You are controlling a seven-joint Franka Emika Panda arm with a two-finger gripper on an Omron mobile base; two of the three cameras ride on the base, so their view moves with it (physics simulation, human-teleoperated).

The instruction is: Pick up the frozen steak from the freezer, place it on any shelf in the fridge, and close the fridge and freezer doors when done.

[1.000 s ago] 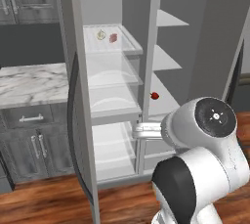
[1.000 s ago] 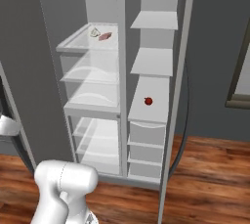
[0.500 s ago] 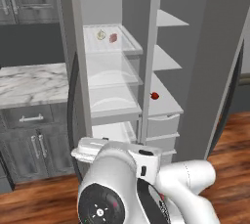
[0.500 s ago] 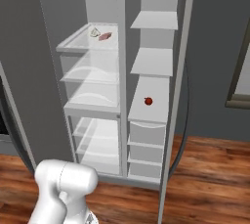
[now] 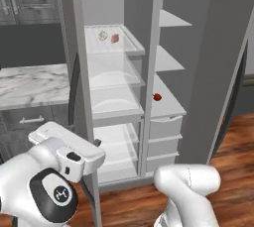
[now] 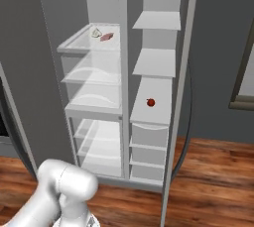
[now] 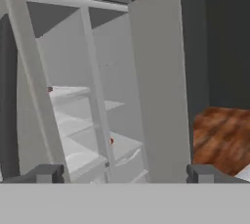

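While the white arm (image 5: 54,181) bulks low at seven o'clock in the left base view, its tool (image 7: 124,173) stands released, the two dark fingertips (image 7: 46,173) spread wide at the bottom of the hand view with nothing between them. Past them the tall cabinet stands with both doors swung out: the fridge door (image 7: 161,86) fills the middle of the hand view, and wooden floor (image 7: 219,135) shows at three o'clock of it.

Next comes the marble table (image 5: 30,85) at nine o'clock in the left base view, with grey drawers below it. Beyond that, the freezer compartment (image 6: 94,97) takes the left half of the cabinet, with clear shelves stacked one above another. The fridge compartment (image 6: 154,72) takes the right half, white shelves above and drawers below. A small red item (image 6: 150,102) sits on the lowest fridge shelf, just above the drawers.

Farthest up, at eleven o'clock in the right base view, the frozen steak (image 6: 106,36) lies on the top freezer shelf, just beside a pale item (image 6: 96,33), well apart from the tool.
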